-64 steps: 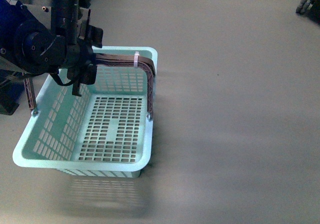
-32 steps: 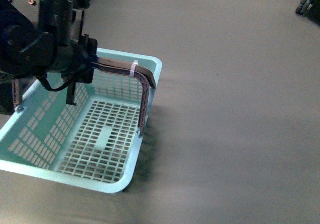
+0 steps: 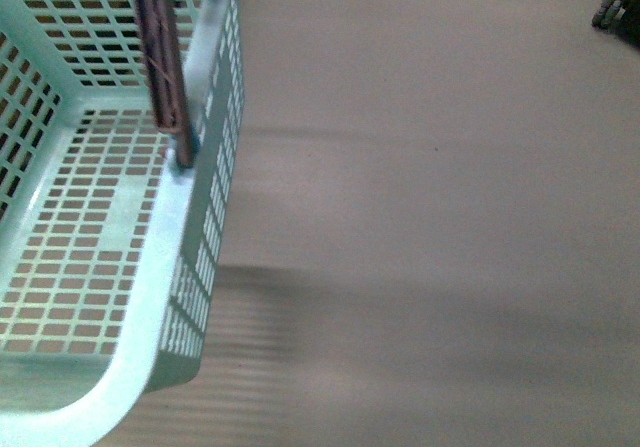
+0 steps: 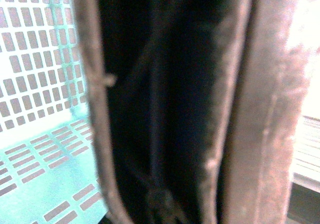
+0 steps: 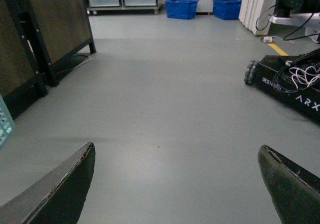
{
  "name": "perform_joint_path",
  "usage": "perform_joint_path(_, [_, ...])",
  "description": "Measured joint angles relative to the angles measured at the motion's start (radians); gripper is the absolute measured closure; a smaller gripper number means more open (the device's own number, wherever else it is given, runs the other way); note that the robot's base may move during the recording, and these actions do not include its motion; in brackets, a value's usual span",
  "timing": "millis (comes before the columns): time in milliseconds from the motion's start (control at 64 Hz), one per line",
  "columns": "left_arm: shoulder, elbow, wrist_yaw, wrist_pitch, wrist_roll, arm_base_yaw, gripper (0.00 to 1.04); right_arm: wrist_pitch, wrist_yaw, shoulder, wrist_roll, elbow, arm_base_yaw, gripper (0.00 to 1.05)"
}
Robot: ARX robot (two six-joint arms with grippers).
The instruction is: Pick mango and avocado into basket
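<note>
The teal basket (image 3: 120,387) fills the left of the front view, tilted and very near the lens, with its brown handle (image 3: 160,57) at the upper left. The left wrist view is crowded by that handle (image 4: 260,108) and a dark blur. The left pincer pinches it. The right pincer (image 5: 176,147) is spread wide and empty over the bare grey floor (image 5: 160,98). Neither mango nor avocado shows in any view.

Judged risks: if the handle is gripped loosely, the basket may swing or slip. It also blocks much of the front camera, which would hamper finding the fruit.

The only legible writing is "ARX" and a smaller word starting "DES", at the right edge on a black wheeled base (image 5: 280,73).
</note>
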State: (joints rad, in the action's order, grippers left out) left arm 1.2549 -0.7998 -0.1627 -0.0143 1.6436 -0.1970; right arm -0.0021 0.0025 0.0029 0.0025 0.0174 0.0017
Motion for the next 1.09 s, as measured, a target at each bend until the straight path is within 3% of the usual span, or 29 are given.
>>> perform_joint_path(234, [-0.23,-0.014,-0.037,-0.196,0.01,-0.014,0.9,0.0,0.0,0.0,0.0,0.0,0.0,0.09])
perform_joint_path(1093, [-0.241,-0.022,-0.045,-0.208,0.011,-0.016,0.91,0.0,0.0,0.0,0.0,0.0,0.0,0.09])
